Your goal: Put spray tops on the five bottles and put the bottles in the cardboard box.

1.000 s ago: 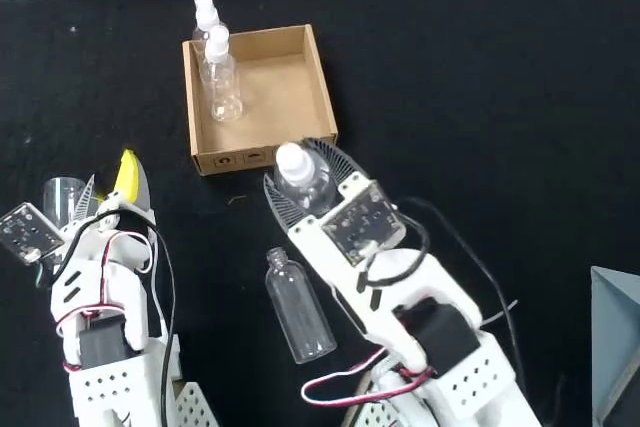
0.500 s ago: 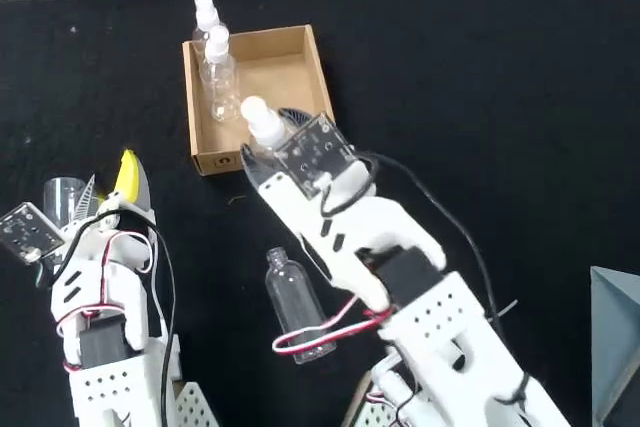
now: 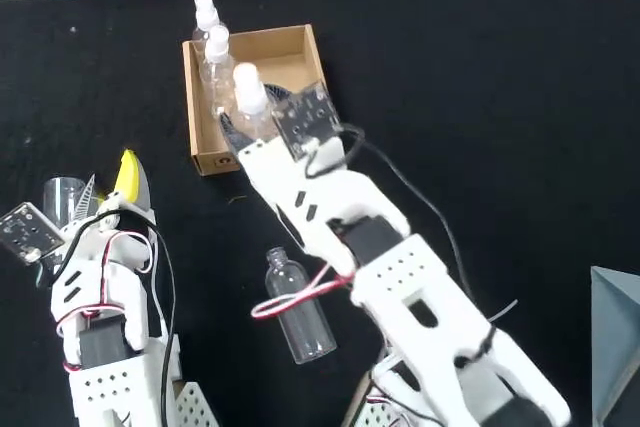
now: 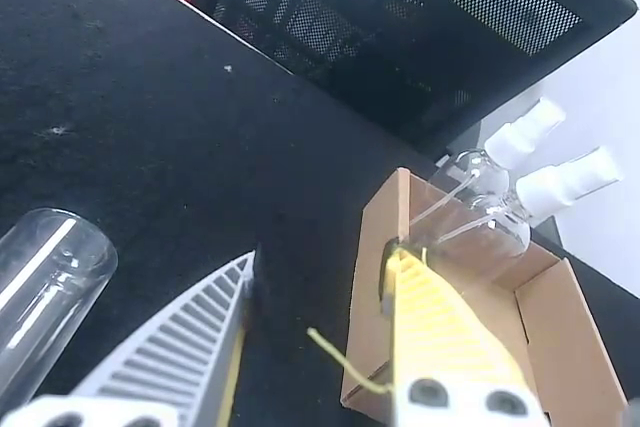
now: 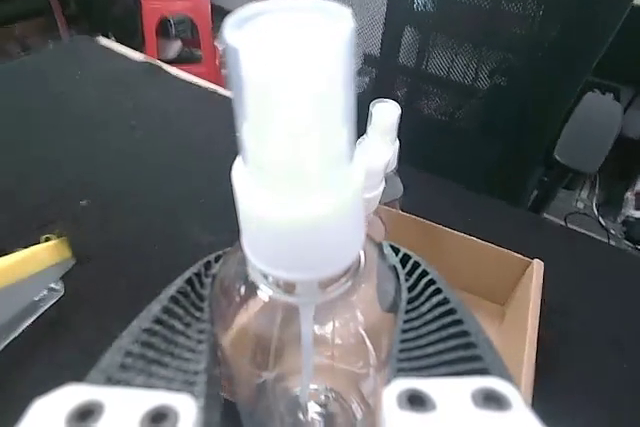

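- The right gripper (image 3: 256, 119) is clamped on an upright spray-topped bottle (image 5: 295, 197).
- That bottle is held over the near-left part of the cardboard box (image 3: 290, 62). The box sits at 11 o'clock on the table (image 3: 500, 97).
- Two more topped bottles (image 3: 218, 62) stand upright in the box's far-left corner, at 11 o'clock of the held one.
- The left gripper (image 3: 108, 172) is seen at 8 o'clock on the table, with its jaws apart and nothing gripped.
- A clear cup (image 3: 62, 197) is seen just beside the left gripper's grey finger (image 4: 190, 347), at its 9 o'clock and outside the jaws.
- A topless bottle (image 3: 310, 332) lies flat on the table at 6 o'clock, beside the right arm.
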`<action>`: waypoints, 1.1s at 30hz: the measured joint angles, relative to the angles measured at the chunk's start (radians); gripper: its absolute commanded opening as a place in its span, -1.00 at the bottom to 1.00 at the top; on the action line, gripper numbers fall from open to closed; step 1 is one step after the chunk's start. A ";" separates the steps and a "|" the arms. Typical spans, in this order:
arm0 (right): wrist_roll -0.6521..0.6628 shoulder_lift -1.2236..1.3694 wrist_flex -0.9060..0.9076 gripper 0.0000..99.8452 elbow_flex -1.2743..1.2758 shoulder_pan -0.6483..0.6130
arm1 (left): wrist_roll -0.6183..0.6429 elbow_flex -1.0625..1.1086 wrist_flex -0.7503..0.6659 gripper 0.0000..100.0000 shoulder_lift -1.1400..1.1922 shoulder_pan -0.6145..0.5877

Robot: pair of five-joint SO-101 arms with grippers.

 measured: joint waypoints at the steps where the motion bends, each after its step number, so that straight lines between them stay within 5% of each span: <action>1: -0.009 0.023 -0.005 -0.81 -0.017 0.000 | 0.000 0.000 0.000 -0.62 0.000 0.000; 18: -0.064 0.457 -0.023 -0.81 -0.342 0.000 | 0.000 0.000 0.000 -0.62 0.000 0.000; 33: -0.066 0.717 -0.284 -0.81 -0.362 0.000 | 0.000 0.000 0.000 -0.62 0.000 0.000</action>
